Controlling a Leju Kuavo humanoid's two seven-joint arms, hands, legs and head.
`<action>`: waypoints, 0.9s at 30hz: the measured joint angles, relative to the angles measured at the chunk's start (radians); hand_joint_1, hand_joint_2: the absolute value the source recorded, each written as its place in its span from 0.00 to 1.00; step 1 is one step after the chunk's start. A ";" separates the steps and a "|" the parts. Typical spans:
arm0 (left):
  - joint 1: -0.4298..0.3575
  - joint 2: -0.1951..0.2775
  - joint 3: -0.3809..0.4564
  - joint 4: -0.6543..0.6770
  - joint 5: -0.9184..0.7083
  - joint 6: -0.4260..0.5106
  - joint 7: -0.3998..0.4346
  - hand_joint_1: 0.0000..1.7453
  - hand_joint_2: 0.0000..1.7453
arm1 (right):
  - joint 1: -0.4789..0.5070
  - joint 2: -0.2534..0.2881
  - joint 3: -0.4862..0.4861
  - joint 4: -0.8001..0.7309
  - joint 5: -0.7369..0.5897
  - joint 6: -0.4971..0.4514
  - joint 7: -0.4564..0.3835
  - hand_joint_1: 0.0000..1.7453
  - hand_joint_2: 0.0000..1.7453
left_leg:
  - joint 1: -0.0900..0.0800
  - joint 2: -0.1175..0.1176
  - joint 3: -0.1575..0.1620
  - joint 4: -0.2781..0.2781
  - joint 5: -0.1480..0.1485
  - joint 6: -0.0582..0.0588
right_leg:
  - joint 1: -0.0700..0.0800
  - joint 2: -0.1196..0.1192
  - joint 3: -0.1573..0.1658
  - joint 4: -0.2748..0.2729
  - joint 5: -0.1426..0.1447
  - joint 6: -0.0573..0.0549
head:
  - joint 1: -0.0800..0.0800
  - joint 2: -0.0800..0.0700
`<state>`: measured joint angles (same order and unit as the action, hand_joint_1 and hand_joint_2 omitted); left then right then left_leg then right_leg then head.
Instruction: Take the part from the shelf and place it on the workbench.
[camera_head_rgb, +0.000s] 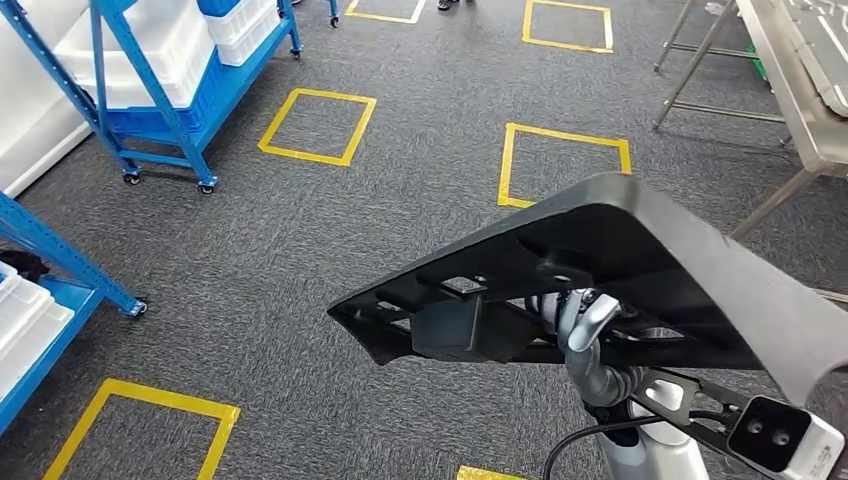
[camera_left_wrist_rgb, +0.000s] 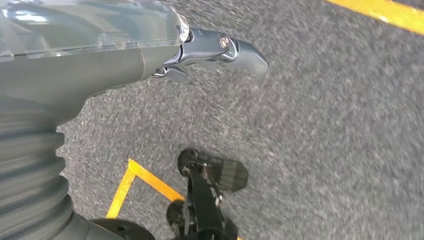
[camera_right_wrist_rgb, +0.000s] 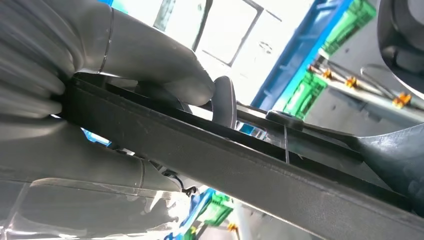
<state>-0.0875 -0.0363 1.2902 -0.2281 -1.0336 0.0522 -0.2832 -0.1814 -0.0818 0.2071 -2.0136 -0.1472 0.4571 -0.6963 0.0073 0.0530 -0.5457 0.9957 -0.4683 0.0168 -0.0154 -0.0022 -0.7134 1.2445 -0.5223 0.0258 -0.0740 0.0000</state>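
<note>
Close under the head camera, the right hand (camera_head_rgb: 592, 340) grasps the part (camera_head_rgb: 600, 270), a broad black moulded panel with ribs on its underside, and carries it in the air above the grey carpet (camera_head_rgb: 300, 250). From the right wrist, thumb and fingers (camera_right_wrist_rgb: 165, 70) clamp a thin edge of the panel from both sides, and most of the panel reaches out well past the grip. That overhang is the main risk as I judge it: a jolt while walking could lever the panel round in the fingers or pull it free. The left hand (camera_left_wrist_rgb: 220, 50) hangs over the floor holding nothing; its fingers are spread.

Beyond the panel lie yellow floor squares (camera_head_rgb: 565, 165). At the far right stands the workbench (camera_head_rgb: 790, 90), metal, on thin legs, with something pale already lying on its top. The wide panel hides the floor just ahead and could knock the bench's near edge or a leg on approach. At the far left stands the blue shelf (camera_head_rgb: 160, 110) on castors, well apart from the part
</note>
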 joint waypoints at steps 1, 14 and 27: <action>-0.001 -0.001 0.000 0.000 0.000 -0.001 -0.003 0.00 1.00 | 0.000 0.000 -0.004 0.003 -0.013 0.005 0.000 1.00 1.00 | 0.000 0.010 0.002 0.001 -0.002 -0.002 | 0.001 -0.017 0.040 -0.073 0.033 -0.001 | 0.000 0.000; 0.003 -0.011 0.000 0.000 -0.001 -0.007 -0.025 0.00 1.00 | 0.015 0.066 -0.039 0.002 -0.038 -0.008 -0.001 1.00 1.00 | 0.003 -0.044 -0.122 0.292 -0.141 -0.050 | 0.013 0.043 0.117 -0.233 0.080 -0.058 | 0.000 0.000; -0.003 -0.017 0.000 0.000 -0.003 0.000 -0.019 0.00 1.00 | 0.013 0.104 -0.048 0.020 -0.033 -0.030 0.000 1.00 1.00 | 0.006 -0.044 -0.004 0.003 -0.001 0.000 | 0.007 0.020 -0.004 -0.004 -0.030 -0.006 | 0.000 0.000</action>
<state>-0.0902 -0.0536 1.2900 -0.2281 -1.0367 0.0519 -0.3024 -0.1683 0.0223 0.1594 -1.9941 -0.1801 0.4270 -0.6962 0.0131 0.0088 -0.5495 0.9992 -0.4692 0.0167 -0.0084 0.0176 -0.7176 1.2406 -0.5526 0.0197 -0.0740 0.0000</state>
